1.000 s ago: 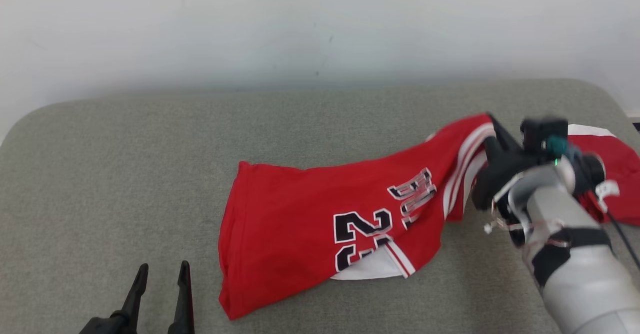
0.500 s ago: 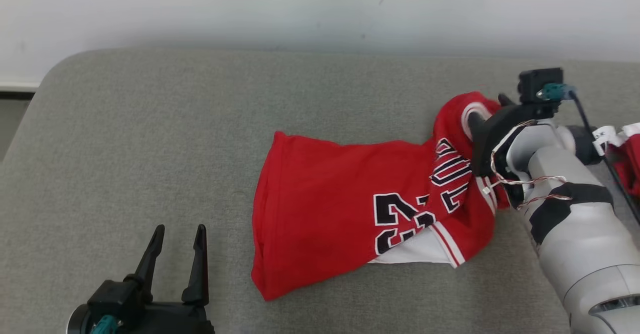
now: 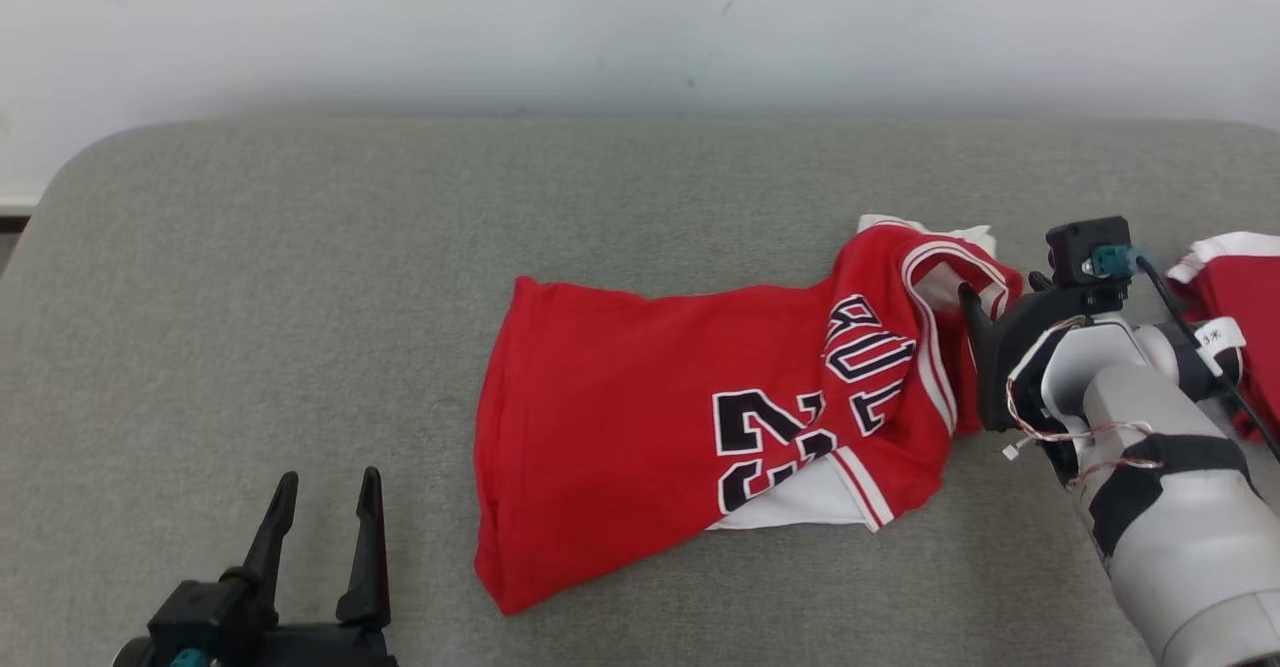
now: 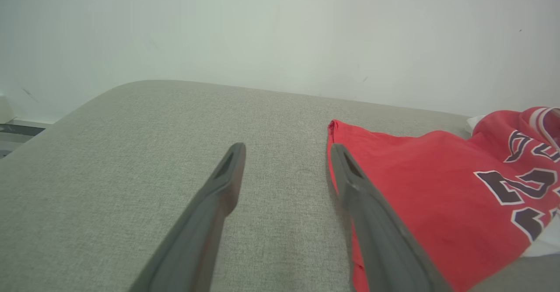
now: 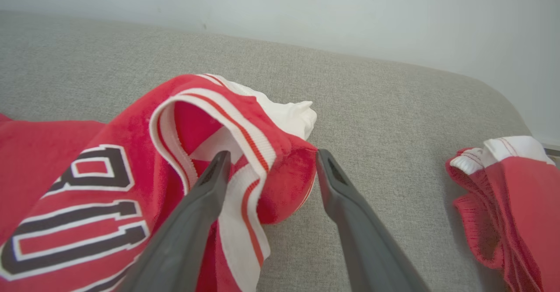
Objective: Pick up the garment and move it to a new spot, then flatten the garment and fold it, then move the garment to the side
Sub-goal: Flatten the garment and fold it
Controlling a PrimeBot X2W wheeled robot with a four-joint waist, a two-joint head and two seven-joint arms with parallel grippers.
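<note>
A grey padded bench [image 3: 300,277] carries a crumpled red jersey [image 3: 620,417] with black numbers. A second red garment [image 3: 1245,277] lies beyond the jersey's right end, apart from it. The right hand [image 5: 271,155], fingers spread open, straddles the jersey's striped trim at that end. The left hand [image 3: 330,475], also open, is off the jersey's lower-left corner, not touching it.
</note>
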